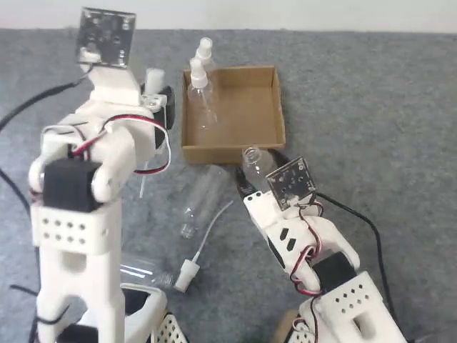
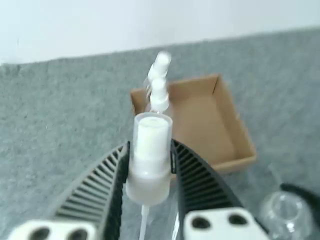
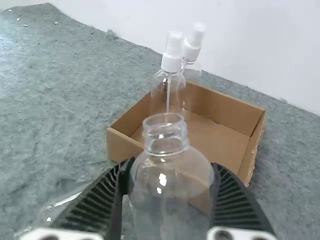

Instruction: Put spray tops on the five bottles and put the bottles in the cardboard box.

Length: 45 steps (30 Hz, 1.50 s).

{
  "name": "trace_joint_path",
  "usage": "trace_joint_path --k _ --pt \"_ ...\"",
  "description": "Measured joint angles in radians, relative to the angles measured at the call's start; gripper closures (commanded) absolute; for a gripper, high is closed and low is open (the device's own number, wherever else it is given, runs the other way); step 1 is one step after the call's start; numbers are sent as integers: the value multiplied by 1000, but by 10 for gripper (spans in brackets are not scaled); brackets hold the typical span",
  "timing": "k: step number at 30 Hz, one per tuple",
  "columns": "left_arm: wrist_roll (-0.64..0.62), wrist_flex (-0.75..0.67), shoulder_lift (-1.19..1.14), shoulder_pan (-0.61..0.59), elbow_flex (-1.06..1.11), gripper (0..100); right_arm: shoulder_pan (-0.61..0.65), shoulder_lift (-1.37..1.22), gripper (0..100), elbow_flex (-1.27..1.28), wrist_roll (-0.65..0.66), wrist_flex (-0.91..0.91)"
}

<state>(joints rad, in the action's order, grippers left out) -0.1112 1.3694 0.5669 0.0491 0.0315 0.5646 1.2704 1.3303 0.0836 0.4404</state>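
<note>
Gray mat (image 1: pixel 371 107): It covered the whole table, and everything sat on it.
Left arm (image 1: pixel 86 186): It stood tall over the mat, close to the left side of the box.
Right arm (image 1: pixel 307 243): It was lower and pointed at the near wall of the box.
Box (image 1: pixel 246 118): It was brown cardboard with no lid, toward the far side of the mat.
Left gripper (image 2: pixel 149 146): Its fingers were squeezed on a held spray top (image 2: pixel 149 165). The top stood up straight, and its thin tube hung down.
Right gripper (image 3: pixel 170 167): Its fingers were partly open and pressed on both sides of the open bottle (image 3: pixel 167 190). This bottle stood upright with no top, just in front of the box.
First capped bottle (image 1: pixel 200 93): It stood in the far left corner of the box.
Second capped bottle (image 1: pixel 206 51): It was right by that corner. I could not tell if it was inside or just behind.
Lying bottle (image 1: pixel 203 194): It lay on the mat between the arms, with no top.
Other lying bottle (image 1: pixel 146 275): It lay by the foot of the left arm.
Loose spray top (image 1: pixel 187 273): It lay on the mat beside that bottle, with its tube pointing away.
</note>
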Motion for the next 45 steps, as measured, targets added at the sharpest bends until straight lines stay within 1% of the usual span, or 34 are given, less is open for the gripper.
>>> trace_joint_path --k 6,15,20,23,26,30,36,38,42,45 --pt "-80 -95 114 3 95 985 3 0 858 0 0 0" --pt "-195 -334 334 -2 361 985 80 0 861 0 0 -3" --pt "-256 -457 473 0 474 985 132 2 862 57 3 -120" --pt "-287 -517 549 -2 529 985 143 0 862 104 3 -224" --pt "-315 -565 621 0 575 985 147 0 862 118 3 -269" --pt "-354 -605 695 -2 612 986 164 0 862 118 3 -279" --pt "-400 -609 781 -2 626 986 212 0 862 149 3 -288" --pt "-404 -609 801 20 631 986 230 0 862 149 3 -288" --pt "-405 -611 842 106 687 987 253 0 862 149 3 -288" --pt "-405 -611 873 132 732 987 253 0 862 149 3 -288"
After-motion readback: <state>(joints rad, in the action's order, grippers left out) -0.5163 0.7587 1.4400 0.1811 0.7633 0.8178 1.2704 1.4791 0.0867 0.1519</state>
